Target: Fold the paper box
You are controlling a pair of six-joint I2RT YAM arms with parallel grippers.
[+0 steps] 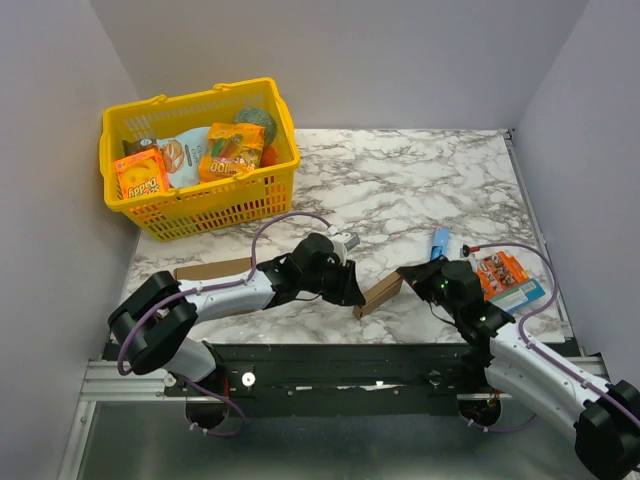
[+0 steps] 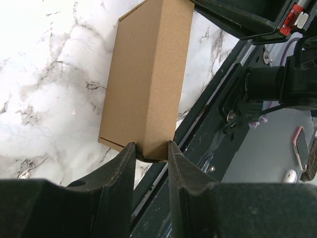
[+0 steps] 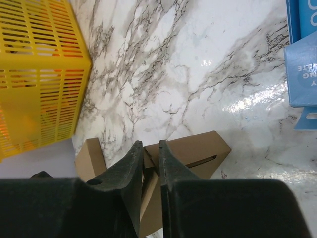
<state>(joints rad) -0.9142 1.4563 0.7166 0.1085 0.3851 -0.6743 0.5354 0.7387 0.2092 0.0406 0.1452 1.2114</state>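
Near table (image 1: 420, 190) edge | left gripper (image 2: 151, 145), right gripper (image 3: 150, 145) apparently clamp paper box (image 2: 148, 74)

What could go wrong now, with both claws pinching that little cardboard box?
1. The left gripper pinches only the very end of the paper box, so the box could slip free.
2. The right gripper clamps a thin flap. Pulling against the other arm might tear or crumple it.
3. The box is held near the front edge of the marble table. If dropped, it could land on the dark base rail.
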